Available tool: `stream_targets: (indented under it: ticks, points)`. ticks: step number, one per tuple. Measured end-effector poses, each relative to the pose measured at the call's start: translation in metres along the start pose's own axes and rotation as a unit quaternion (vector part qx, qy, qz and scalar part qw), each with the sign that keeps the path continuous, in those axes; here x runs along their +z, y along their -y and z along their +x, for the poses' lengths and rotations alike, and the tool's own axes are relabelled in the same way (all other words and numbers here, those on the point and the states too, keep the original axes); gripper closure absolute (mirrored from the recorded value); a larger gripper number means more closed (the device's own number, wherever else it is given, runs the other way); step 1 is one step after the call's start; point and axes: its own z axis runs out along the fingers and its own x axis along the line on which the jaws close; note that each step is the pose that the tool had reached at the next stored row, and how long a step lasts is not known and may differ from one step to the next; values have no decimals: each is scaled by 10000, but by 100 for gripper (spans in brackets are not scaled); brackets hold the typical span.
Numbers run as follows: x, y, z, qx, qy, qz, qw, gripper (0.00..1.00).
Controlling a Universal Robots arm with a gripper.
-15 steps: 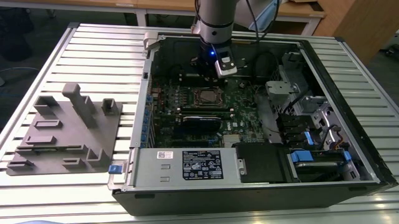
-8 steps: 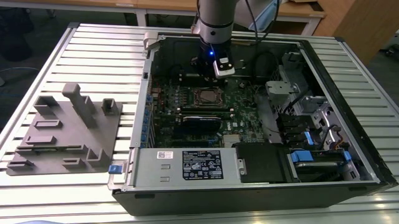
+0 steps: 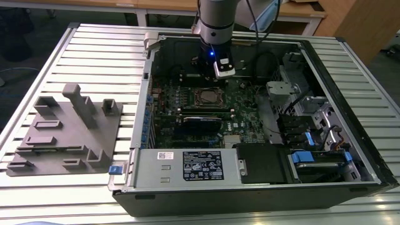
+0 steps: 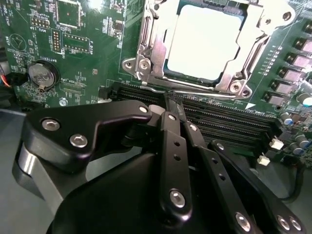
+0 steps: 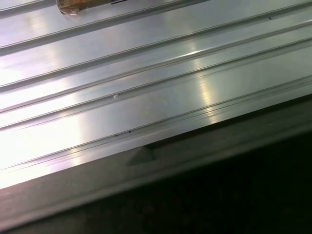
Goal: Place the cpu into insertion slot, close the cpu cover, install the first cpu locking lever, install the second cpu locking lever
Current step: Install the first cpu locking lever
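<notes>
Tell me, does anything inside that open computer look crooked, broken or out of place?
Nothing stands out. The cpu sits square in its socket, the cpu cover lies flat around it, and the hand hangs beside the socket, holding nothing.

An open computer case [image 3: 368, 159] is laid on the table [image 3: 93, 47], toward its edge at the exterior view's right. A fixture block [image 3: 62, 140] is set by the opposite edge. A board [image 3: 247, 119] is mounted inside the case. The cpu [image 4: 204, 44] is seated mid-board, framed by the cpu cover [image 4: 148, 44].
</notes>
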Motion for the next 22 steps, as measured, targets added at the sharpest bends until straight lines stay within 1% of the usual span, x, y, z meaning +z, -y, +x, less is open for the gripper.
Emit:
stream_targets:
  ticks: [9, 13, 22]
  points:
    - [-6, 59, -20, 5, 0, 1, 10000, 89]
    - [9, 61, -20, 6, 2, -9, 10000, 89]
    - [24, 57, -42, 7, 4, -17, 10000, 89]
